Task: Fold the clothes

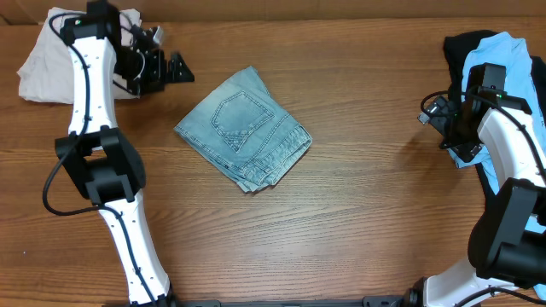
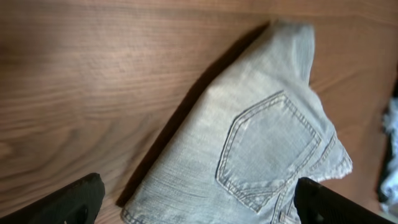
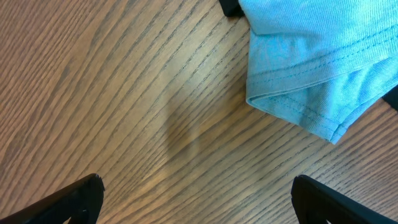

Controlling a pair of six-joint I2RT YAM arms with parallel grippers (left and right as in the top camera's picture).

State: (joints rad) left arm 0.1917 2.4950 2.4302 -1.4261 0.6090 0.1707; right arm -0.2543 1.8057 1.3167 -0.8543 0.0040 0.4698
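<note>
Since denim shorts (image 1: 243,130) lie folded at worktop (image 1: 341,213) centre, fold looks done | left claw (image 1: 181,70) wide, empty, apart from them | right claw (image 3: 198,199) wide, empty, near sky-blue shirt (image 3: 311,56), likely next

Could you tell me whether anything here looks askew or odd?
The folded faded light-blue denim shorts lie skewed, diagonal on the wooden table, with layered hems uneven. The sky-blue shirt is heaped over a black garment. Nothing looks damaged.

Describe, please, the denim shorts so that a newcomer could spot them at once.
Look at the middle of the wooden table. The denim shorts lie there, folded compactly. Unlike the beige garment at far left and the sky-blue shirt at right, they show a stitched pocket.
</note>
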